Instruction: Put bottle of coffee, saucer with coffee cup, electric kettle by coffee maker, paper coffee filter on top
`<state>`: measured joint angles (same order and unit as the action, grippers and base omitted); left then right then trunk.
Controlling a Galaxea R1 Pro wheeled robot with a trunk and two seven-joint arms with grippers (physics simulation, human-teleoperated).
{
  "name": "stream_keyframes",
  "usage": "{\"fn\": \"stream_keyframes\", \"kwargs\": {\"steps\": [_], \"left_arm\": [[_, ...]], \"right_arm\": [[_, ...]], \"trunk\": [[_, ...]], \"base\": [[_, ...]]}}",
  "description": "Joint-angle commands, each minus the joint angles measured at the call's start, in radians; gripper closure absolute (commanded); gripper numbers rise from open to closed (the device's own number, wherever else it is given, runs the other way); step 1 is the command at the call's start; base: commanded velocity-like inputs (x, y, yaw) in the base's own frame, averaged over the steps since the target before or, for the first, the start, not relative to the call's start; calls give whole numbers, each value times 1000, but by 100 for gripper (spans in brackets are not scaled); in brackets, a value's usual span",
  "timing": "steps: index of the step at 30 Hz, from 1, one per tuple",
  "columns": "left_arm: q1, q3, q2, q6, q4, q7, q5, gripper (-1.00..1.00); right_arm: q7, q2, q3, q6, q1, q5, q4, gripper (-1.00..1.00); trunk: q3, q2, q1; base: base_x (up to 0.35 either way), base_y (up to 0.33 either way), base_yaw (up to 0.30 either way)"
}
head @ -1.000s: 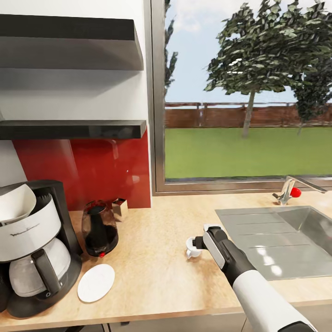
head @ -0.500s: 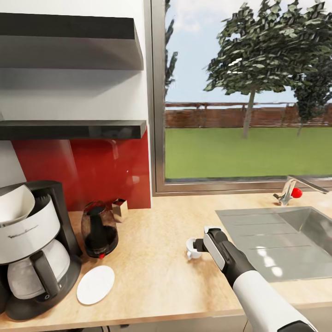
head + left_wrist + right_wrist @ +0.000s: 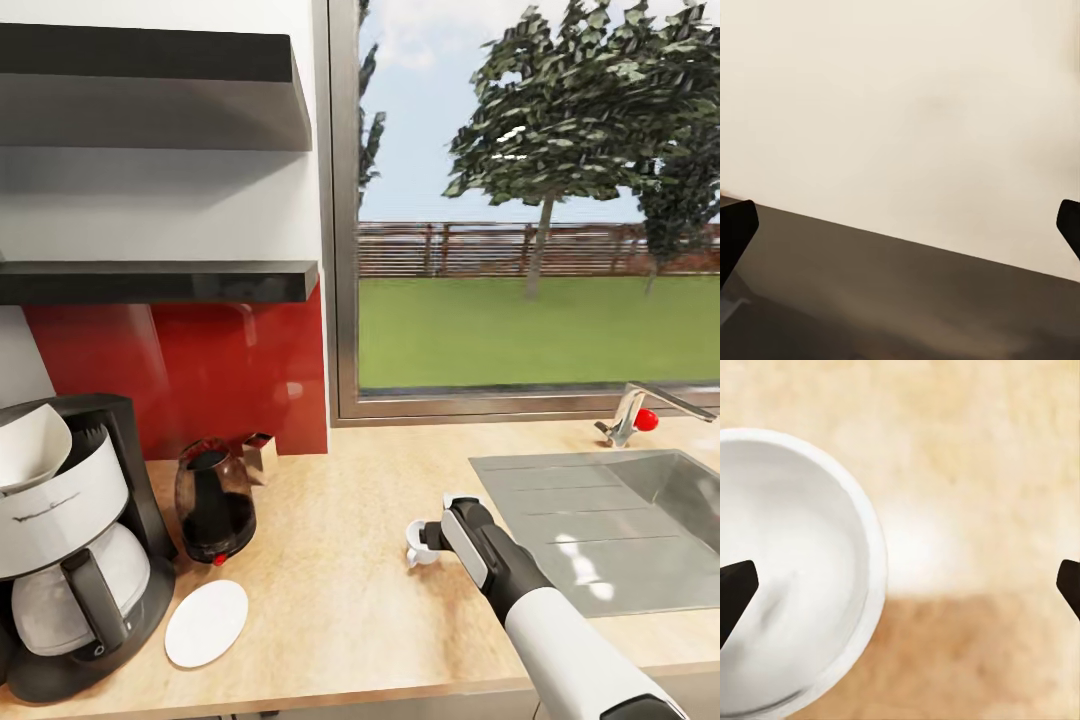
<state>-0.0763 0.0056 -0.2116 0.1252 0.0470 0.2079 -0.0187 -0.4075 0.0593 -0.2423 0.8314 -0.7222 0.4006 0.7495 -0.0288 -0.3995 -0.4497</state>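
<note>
Over countertop (image 3: pixel 340 580), right tool (image 3: pixel 425 535) beside cup (image 3: pixel 416 540)

The coffee maker (image 3: pixel 70 545) bears a small dark brand mark, too blurred to read.

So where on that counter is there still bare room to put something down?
The widest bare stretch of the countertop lies between the saucer and the sink, up to the window sill. The coffee cup at the right gripper sits in it. The corner with the coffee maker, electric kettle and saucer is crowded.
</note>
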Motion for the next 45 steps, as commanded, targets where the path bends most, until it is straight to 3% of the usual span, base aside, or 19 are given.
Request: {"fn": "stream_keyframes", "kwargs": {"steps": [1,12,45], "left_arm": [[0,1,1,4,-1,2,-2,-100],[0,1,3,5,-1,2,-1,-100],[0,1,3,5,-1,2,-1,-100]], "right_arm": [[-10,0,-3,1,0,11,-1,-100],[-8,0,-5,-45,0,11,-41,-100],[-8,2,-5,-49,0,11,-66,-100]], "trunk": [[0,0,0],[0,0,0],[0,0,0]], "base": [[0,0,0],[0,0,0],[22,11,0]]}}
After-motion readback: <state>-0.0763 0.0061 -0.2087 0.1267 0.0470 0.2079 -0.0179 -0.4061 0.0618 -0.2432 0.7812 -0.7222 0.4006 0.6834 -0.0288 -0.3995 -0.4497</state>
